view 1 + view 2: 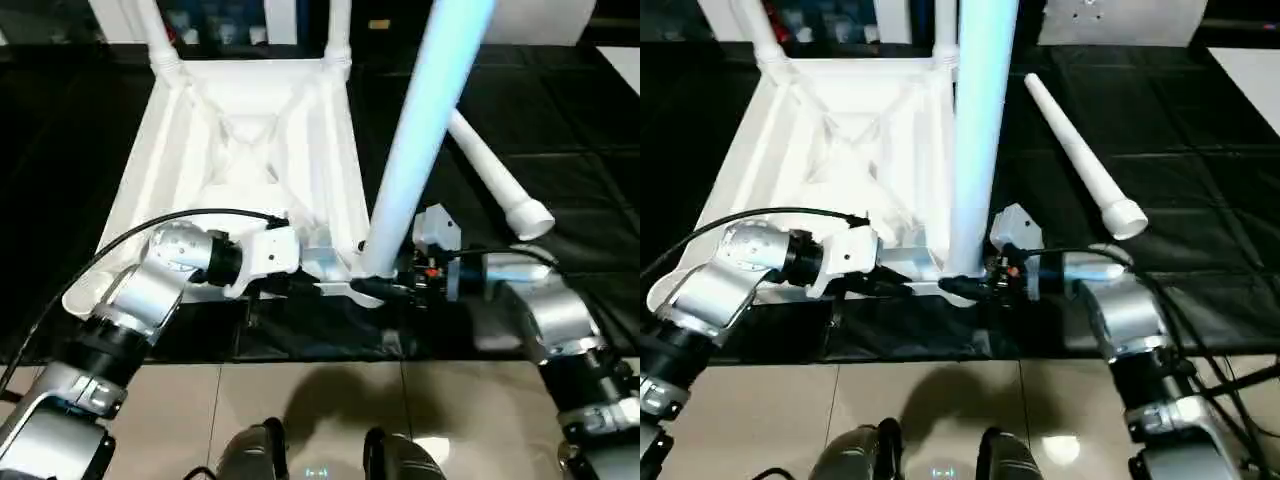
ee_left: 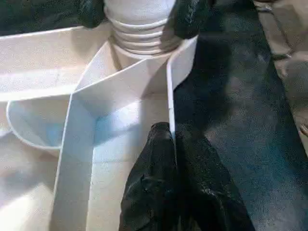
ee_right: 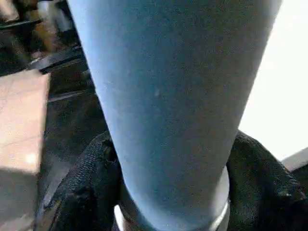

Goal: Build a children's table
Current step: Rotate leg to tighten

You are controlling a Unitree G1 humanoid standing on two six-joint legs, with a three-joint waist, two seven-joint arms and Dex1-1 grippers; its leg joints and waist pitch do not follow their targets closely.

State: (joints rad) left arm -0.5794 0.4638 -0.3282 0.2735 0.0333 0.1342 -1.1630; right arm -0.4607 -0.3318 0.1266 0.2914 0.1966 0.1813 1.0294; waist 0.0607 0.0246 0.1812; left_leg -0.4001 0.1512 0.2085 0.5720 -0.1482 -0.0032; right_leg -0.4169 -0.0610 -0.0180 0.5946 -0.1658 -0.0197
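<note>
Upturned on the black work table [image 1: 560,110], ribbed underside up: the children's table top [image 1: 250,130], two legs already standing in the far corner sockets. Right gripper [image 1: 985,283] clamped around the base of a third leg [image 1: 978,130], its black fingers [image 3: 84,192] on either side of the tube just above the grooved end, holding it upright at the near right corner socket [image 2: 144,41]. Left gripper [image 2: 174,144] pinched on the thin side wall [image 2: 169,96] of the top just beside that socket, one finger inside and one outside, steadying the piece. Fourth leg [image 1: 1080,160] lying loose on the black cover to the right, well apart from the top, wide end toward the robot.

Step in hand, by the look of it: seating the third leg. Best done with the tube kept plumb over the socket, pushed straight down rather than levered, while the left grip braces the wall against sliding. Leg appears slightly tilted in the left eye view; any lean risks jamming the ribbed end or tipping the light top. Depth of seating not clear from here.
</note>
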